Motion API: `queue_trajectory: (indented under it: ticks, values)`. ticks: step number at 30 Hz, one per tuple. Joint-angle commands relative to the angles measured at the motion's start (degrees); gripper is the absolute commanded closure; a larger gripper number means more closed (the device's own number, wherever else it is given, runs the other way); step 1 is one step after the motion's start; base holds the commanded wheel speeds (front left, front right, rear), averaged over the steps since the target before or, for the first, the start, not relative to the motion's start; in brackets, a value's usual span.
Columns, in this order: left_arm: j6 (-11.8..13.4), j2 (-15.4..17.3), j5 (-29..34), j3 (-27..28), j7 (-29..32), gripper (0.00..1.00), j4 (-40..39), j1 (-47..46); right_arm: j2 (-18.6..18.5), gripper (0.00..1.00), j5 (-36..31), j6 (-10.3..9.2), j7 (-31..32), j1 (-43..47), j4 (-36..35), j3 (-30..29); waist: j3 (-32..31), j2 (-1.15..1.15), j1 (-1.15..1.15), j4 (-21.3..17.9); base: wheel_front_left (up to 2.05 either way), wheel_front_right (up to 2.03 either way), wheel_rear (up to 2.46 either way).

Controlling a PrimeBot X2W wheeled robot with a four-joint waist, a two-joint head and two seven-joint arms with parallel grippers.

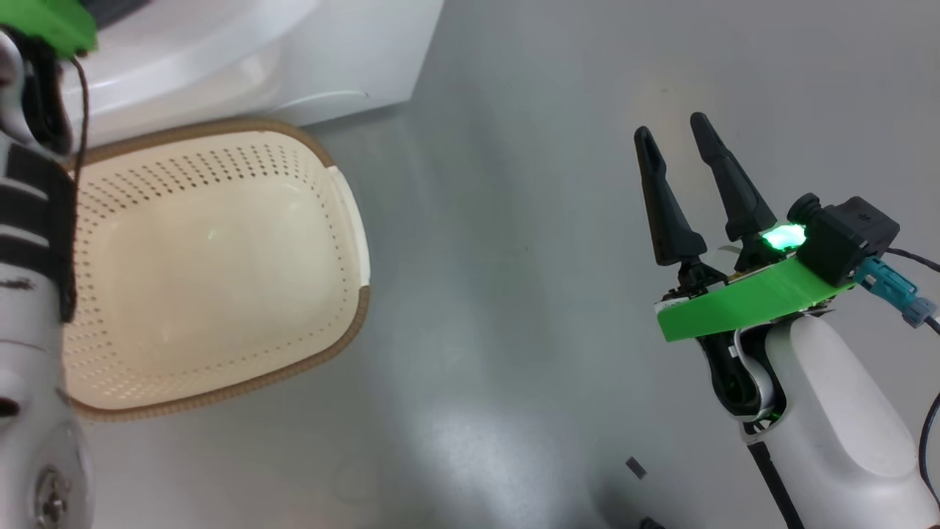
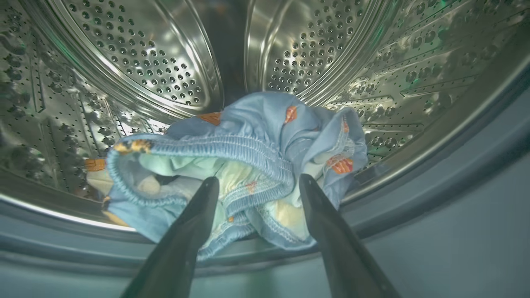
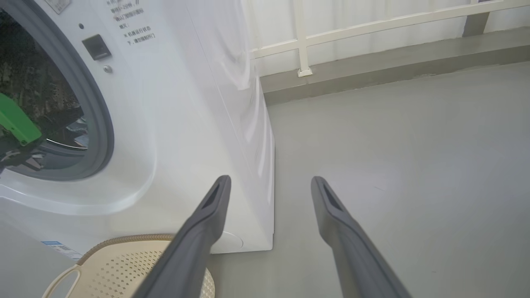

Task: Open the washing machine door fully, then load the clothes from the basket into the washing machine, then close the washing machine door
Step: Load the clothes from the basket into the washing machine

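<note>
The left gripper (image 2: 256,182) stands spread, fingers apart over the clothes (image 2: 248,140); whether the tips touch the cloth cannot be told. The clothes, a light blue bundle with orange-brown prints, lie at the front lip of the drum (image 2: 157,62), partly over the grey rubber ring (image 2: 455,198). The right gripper (image 1: 670,126) is spread too, holding nothing, above the grey floor (image 1: 514,220). To its left, the basket (image 1: 361,308) sits just beside the washing machine (image 3: 186,124). Low on the machine's front is a blue label (image 3: 58,247). Higher up, the small print (image 3: 136,25) is too small to read.
</note>
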Motion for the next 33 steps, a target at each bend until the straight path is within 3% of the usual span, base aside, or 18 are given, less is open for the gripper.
queue_trajectory:
  ticks: [1,5,33]
  values:
    - [-0.33,1.82,-0.34,0.11,-0.47,0.00,-0.98,1.34,-0.59,0.00,-0.32,0.25,-0.46,1.16,-0.97,0.98,-1.79,0.00,0.00,1.50,0.00,0.00,0.00]
    - [-0.95,1.06,-0.22,-0.38,-0.56,0.00,-2.80,4.62,-1.09,0.00,-0.13,0.25,-0.46,1.38,-0.54,1.02,-3.70,0.00,0.00,2.84,0.00,0.00,0.00]
    - [-2.56,-3.50,-0.37,4.89,-0.60,0.00,-36.73,41.18,-3.21,0.00,0.46,0.25,-0.46,4.76,2.33,2.66,-18.69,0.00,0.00,8.77,0.00,0.00,0.00]
